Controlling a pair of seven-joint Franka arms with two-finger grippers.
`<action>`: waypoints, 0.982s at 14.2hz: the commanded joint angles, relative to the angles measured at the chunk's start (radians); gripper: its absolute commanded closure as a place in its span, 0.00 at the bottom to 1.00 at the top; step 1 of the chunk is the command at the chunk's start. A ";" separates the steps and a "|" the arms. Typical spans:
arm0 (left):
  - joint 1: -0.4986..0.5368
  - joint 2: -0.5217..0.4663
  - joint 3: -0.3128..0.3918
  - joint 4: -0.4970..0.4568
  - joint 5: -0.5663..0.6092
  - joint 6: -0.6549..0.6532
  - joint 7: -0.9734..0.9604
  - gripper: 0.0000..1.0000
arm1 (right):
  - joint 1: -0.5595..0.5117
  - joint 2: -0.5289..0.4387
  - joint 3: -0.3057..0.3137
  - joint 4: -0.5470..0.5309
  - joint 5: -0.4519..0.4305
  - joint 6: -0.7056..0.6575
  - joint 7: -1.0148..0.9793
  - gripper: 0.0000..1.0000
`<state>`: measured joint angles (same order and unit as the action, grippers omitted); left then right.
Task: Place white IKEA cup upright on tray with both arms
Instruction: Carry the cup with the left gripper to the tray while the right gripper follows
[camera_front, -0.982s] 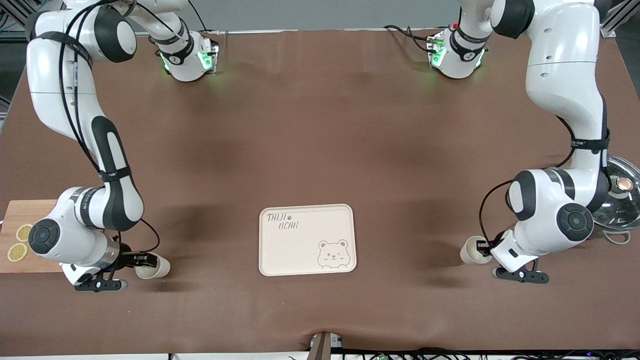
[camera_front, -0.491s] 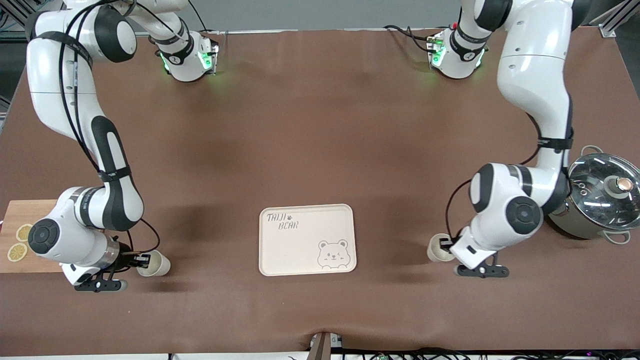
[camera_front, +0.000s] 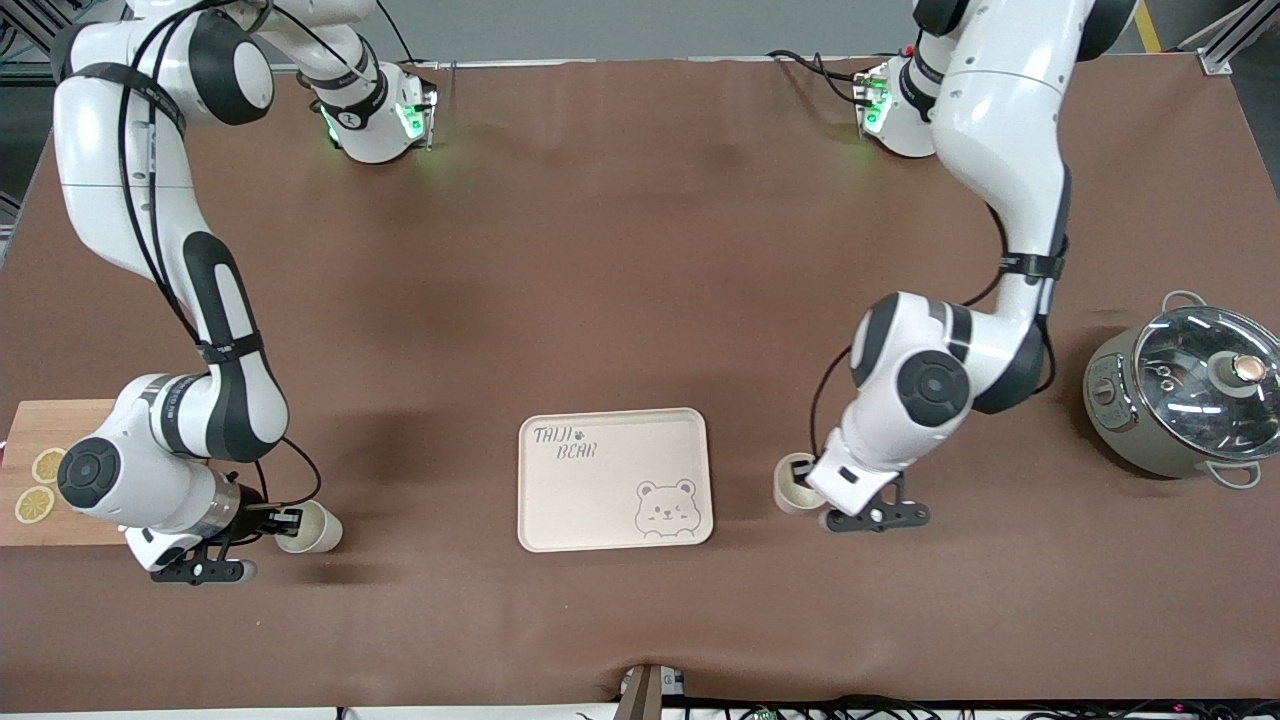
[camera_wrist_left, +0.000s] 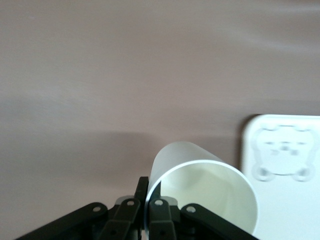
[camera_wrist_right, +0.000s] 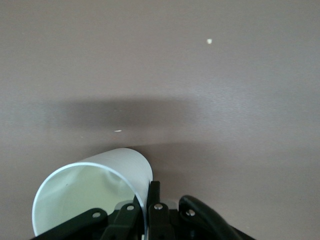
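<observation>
There are two white cups. The left gripper pinches the rim of one cup just beside the tray. The right gripper pinches the other cup, well apart from the tray. One brown table holds them. The tray has lettering and a drawn bear.

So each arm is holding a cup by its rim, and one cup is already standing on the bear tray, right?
Not quite. Each hand does grip a cup by its rim, but the front view shows the tray bare: the left hand holds its cup beside the tray, and the right hand holds its cup near the cutting board.
</observation>
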<state>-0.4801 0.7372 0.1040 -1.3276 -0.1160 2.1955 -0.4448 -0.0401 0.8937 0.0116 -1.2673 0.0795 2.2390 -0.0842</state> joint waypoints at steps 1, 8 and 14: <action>-0.037 0.018 0.008 0.030 -0.033 0.004 -0.078 1.00 | 0.000 -0.001 0.025 0.043 0.022 -0.065 0.030 1.00; -0.121 0.071 -0.030 0.031 -0.037 0.091 -0.331 1.00 | 0.052 -0.010 0.059 0.089 0.031 -0.142 0.227 1.00; -0.169 0.123 -0.038 0.030 -0.037 0.118 -0.420 1.00 | 0.169 -0.021 0.059 0.089 0.031 -0.142 0.487 1.00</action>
<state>-0.6397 0.8379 0.0606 -1.3196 -0.1248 2.2997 -0.8447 0.0997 0.8928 0.0736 -1.1769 0.1017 2.1159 0.3284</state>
